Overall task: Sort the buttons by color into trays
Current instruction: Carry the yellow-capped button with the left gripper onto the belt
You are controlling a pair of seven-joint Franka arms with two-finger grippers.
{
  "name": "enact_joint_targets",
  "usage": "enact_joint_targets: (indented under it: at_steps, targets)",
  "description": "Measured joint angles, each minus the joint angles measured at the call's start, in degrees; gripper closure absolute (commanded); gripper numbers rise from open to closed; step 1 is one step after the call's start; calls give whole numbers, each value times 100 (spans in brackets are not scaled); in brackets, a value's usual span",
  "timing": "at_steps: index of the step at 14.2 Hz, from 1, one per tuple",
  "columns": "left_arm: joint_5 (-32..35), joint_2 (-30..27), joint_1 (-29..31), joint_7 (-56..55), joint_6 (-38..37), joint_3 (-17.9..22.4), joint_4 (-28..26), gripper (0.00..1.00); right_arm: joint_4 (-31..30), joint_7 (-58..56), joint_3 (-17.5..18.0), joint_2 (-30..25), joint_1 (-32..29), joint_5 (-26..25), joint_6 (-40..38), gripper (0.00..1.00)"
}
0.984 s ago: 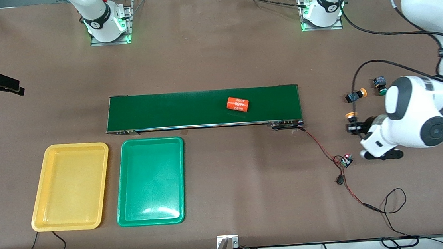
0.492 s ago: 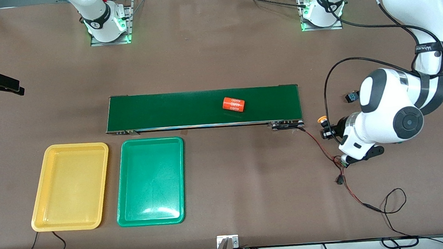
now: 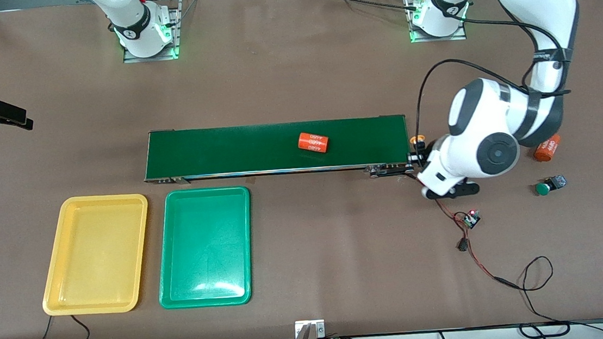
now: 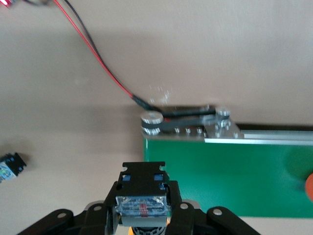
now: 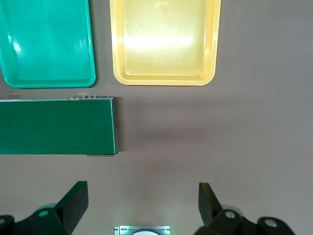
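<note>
My left gripper (image 3: 418,154) (image 4: 143,208) is shut on a yellow-capped button (image 3: 417,140), whose black body (image 4: 143,193) shows between the fingers. It hangs over the end of the belt nearest the left arm. A green-capped button (image 3: 548,186) lies on the table near that arm's end. Another black button body (image 4: 10,166) lies on the table, its cap unseen. The yellow tray (image 3: 53,292) (image 5: 164,78) and the green tray (image 3: 169,296) (image 5: 49,81) lie side by side, nearer the front camera than the belt. My right gripper (image 5: 142,205) is open and holds nothing, high over bare table.
An orange cylinder (image 3: 313,141) lies on the long dark-green conveyor belt (image 3: 223,149) (image 4: 220,181) (image 5: 54,127). A second orange cylinder (image 3: 547,148) rests on the table by the left arm. Red-black wires run from the belt's end to a small circuit board (image 3: 470,219).
The left arm carried the yellow-capped button from the table toward the belt's end, uncovering the green-capped button and an orange cylinder. The cylinder on the belt moved toward the right arm's end.
</note>
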Motion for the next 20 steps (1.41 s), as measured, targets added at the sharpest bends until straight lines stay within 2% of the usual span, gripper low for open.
enact_joint_targets:
  at_steps: [4, 10, 12, 14, 15, 16, 17, 18, 19, 20]
  targets:
    - [0, -62, -286, -4, 38, 2, -310, 87, 0, 0, 0, 0, -1, 0, 0, 0]
    - [18, 86, -481, -4, 521, 15, -792, 87, 0, 0, 0, 0, -2, 0, 0, 0]
    - [23, 153, -483, -4, 579, 23, -823, 82, 0, 0, 0, 0, -2, 0, 0, 0]
    - [37, 210, -483, -4, 676, 37, -823, 69, 0, 0, 0, 0, -2, 0, 0, 0]
    - [69, 231, -483, -4, 707, 43, -823, 55, 0, 0, 0, 0, -2, 0, 0, 0]
    - [117, 249, -483, -4, 733, 46, -823, 33, 0, 0, 0, 0, -2, 0, 0, 0]
    - [150, 265, -483, -4, 752, 47, -823, 17, 0, 0, 0, 0, -2, 0, 0, 0]
    - [166, 274, -483, -4, 765, 49, -823, 14, 0, 0, 0, 0, -2, 0, 0, 0]
    - [200, 276, -483, -4, 771, 51, -822, 1, 0, 0, 0, 0, -2, 0, 0, 0]
    - [286, 276, -483, -18, 774, 53, -822, 0, 0, 0, 0, 0, -2, 0, 0, 0]
